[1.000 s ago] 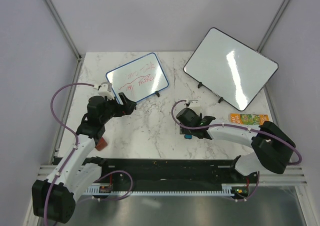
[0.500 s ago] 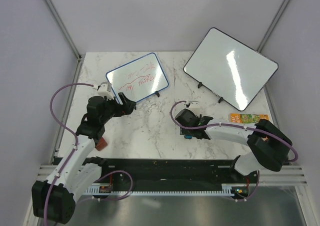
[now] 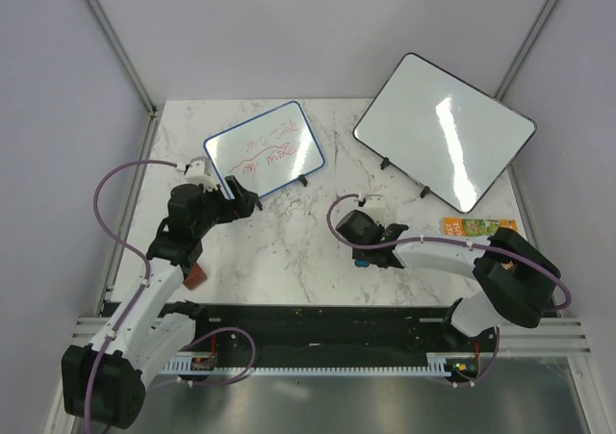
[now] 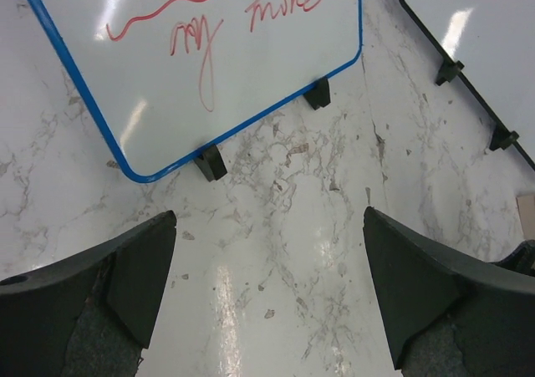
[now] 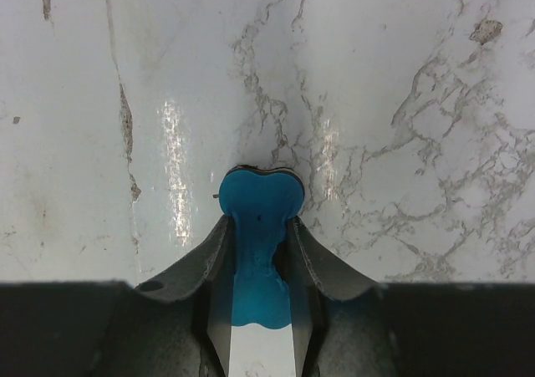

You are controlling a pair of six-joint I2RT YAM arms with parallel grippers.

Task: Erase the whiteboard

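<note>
Top external: shows the whiteboard [image 3: 265, 150], red-scribbled, at 11 o'clock on the table [image 3: 289, 261], left gripper [image 3: 241, 201] just off its 7 o'clock corner, right gripper [image 3: 361, 253] toward 4 o'clock. Left wrist: finds fingers [image 4: 125, 285] spread wide, released, whiteboard at 12 o'clock, apart. Right wrist: catches fingers clenched on a blue object [image 5: 261, 195] against the marble.

open marble table [image 4: 251, 310] before left claw [image 4: 267, 218], whiteboard [image 4: 226, 51] beyond
</note>
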